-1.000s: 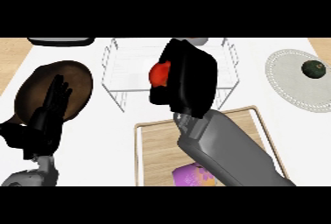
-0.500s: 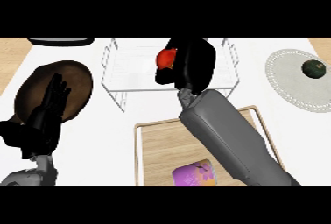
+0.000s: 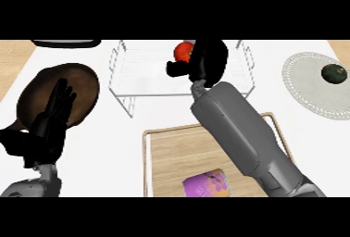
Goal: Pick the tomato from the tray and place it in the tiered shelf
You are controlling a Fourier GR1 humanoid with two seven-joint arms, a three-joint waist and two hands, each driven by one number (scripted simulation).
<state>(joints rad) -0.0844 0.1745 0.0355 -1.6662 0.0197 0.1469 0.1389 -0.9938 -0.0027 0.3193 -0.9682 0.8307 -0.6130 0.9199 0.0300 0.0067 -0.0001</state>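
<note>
While left hand (image 3: 52, 116) rests straight-fingered, right hand (image 3: 206, 62), arm outstretched, clasps tomato (image 3: 182, 50) over tiered shelf (image 3: 140, 81).

Bright, even overhead light with faint shadows.

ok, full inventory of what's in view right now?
tomato: 1, red, held inside the tiered shelf's outline
tiered shelf: 1, clear wire, top centre
tray: 1, light wood, bottom centre
packet: 1, purple, patterned, on the tray
brown pan: 1, dark brown, left
white plate: 1, white, right edge
round item: 1, dark green, on the white plate
dark object: 1, black, top left, cut off
right robot hand: 1, black, curled on the tomato
left robot hand: 1, black, open, resting over the brown pan
</note>
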